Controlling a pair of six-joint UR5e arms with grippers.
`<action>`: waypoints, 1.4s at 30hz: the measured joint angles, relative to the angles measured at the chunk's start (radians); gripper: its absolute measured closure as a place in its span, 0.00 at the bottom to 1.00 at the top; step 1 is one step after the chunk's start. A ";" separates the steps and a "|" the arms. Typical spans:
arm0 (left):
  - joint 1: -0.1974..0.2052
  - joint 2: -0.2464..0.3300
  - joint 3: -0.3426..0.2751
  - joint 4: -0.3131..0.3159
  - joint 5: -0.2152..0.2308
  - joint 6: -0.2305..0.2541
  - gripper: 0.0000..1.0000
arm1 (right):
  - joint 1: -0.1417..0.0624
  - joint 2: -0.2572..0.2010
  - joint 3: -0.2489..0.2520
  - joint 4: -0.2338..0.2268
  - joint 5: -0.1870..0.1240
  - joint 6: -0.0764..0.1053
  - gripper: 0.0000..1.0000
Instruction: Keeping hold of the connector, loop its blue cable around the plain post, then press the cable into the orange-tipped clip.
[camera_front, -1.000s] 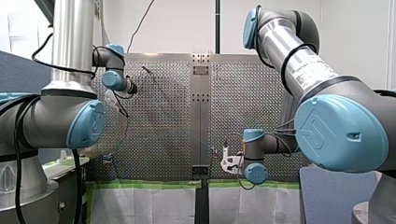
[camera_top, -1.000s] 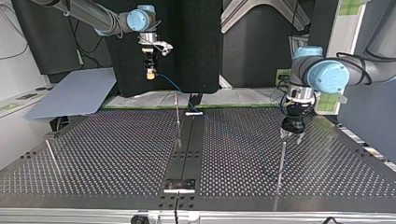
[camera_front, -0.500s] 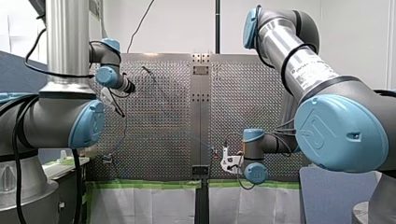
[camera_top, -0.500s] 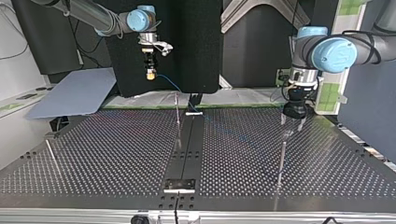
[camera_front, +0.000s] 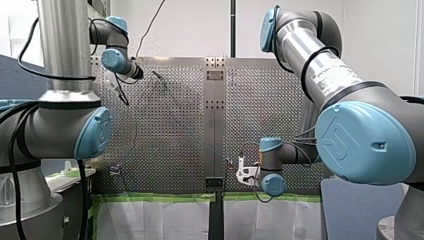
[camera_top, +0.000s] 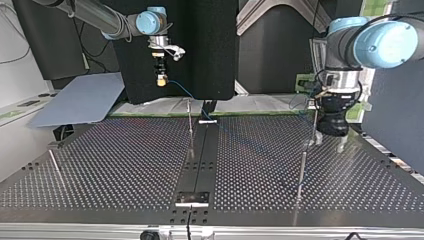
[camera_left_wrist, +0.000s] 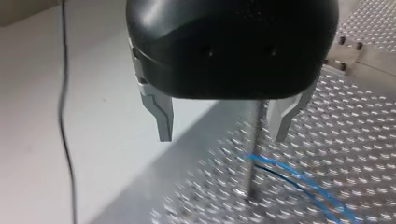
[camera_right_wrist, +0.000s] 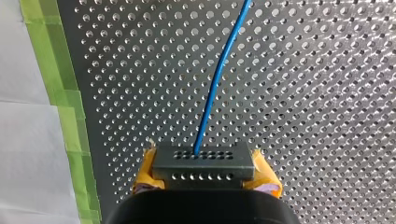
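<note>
Currently my right gripper (camera_top: 161, 78) hangs over the far edge of the table (camera_top: 125, 165), at about 11 o'clock in the top view, well clear of the surface. Its yellow pads (camera_right_wrist: 145, 172) are clamped on the connector (camera_right_wrist: 203, 162), one on each side. The connector is a grey block with two rows of small holes on its face. The blue cable (camera_right_wrist: 217, 79) leaves the upper row and runs ahead of the gripper over the perforated plate, curving slightly. Green tape (camera_right_wrist: 60, 79) edges the plate to one side.

My left gripper (camera_left_wrist: 222, 128) has its metal fingers (camera_left_wrist: 161, 116) spread wide, gripping nothing. The top view puts it at 2 o'clock, high over the table, just beside the top of the post (camera_top: 301, 172), at the post's 1 o'clock. In the left wrist view the post stands between the fingers, nearer one of them; it is blurred. The cable meets the post low down, just above the plate, and runs off to one side. Wrapped round it or only lying against it: cannot tell.

A centre post (camera_top: 190, 127) stands at 12 o'clock of the table's middle.
</note>
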 joint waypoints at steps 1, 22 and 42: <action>-0.002 0.009 0.009 -0.008 -0.009 0.009 0.00 | 0.000 0.000 0.000 0.000 0.000 0.000 1.00; -0.136 0.041 0.205 -0.205 -0.144 0.205 0.00 | 0.000 0.000 -0.001 0.011 0.000 0.000 1.00; -0.269 -0.097 0.400 -0.400 -0.338 0.400 0.00 | 0.000 0.000 -0.001 0.021 0.000 0.000 1.00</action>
